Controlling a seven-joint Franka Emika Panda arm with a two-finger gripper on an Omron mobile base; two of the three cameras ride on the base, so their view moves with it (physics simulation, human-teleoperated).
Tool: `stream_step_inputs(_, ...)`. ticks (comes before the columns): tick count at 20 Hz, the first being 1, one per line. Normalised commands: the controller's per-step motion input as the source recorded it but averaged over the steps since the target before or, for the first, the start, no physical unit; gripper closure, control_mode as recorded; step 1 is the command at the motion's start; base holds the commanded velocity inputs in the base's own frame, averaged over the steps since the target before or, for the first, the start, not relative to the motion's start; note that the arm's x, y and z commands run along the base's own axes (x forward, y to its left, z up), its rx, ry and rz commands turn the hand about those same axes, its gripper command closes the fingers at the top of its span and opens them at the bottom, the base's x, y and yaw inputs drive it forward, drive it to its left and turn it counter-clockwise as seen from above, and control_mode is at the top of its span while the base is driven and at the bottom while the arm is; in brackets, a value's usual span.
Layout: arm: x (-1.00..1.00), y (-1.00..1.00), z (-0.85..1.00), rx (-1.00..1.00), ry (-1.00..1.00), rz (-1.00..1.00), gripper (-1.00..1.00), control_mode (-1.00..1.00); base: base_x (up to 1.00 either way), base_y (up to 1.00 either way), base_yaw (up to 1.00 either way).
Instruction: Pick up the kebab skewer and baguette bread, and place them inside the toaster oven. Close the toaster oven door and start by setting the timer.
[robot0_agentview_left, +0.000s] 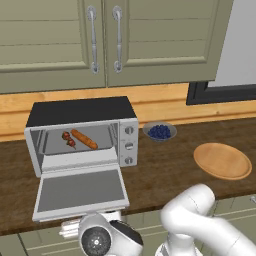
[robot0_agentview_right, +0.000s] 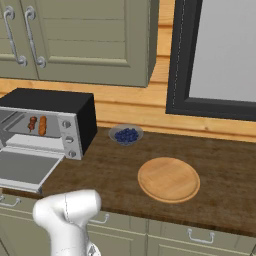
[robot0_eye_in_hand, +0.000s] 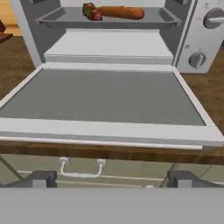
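While the toaster oven door (robot0_eye_in_hand: 105, 98) lies flat past the counter edge, the end effector (robot0_eye_in_hand: 111, 179) gapes wide below its lip.

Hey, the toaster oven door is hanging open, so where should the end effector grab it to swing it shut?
Take the toaster oven door at its front lip, coming from below and in front. It lies flat, hinged at the toaster oven, so its free edge juts past the counter edge. The open end effector sits just under that edge, so lifting there would likely swing it up.
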Motion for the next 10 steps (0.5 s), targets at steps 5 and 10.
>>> stream_step_inputs(5, 0.12, 0.0, -0.18, 0.07, -0.23, 0.0, -1.0, -1.0, 0.0, 0.0, 0.0)
stream_step_inputs(10, 0.11, 0.0, -0.15, 0.05, -0.18, 0.0, -1.0, -1.0, 0.0, 0.0, 0.0)
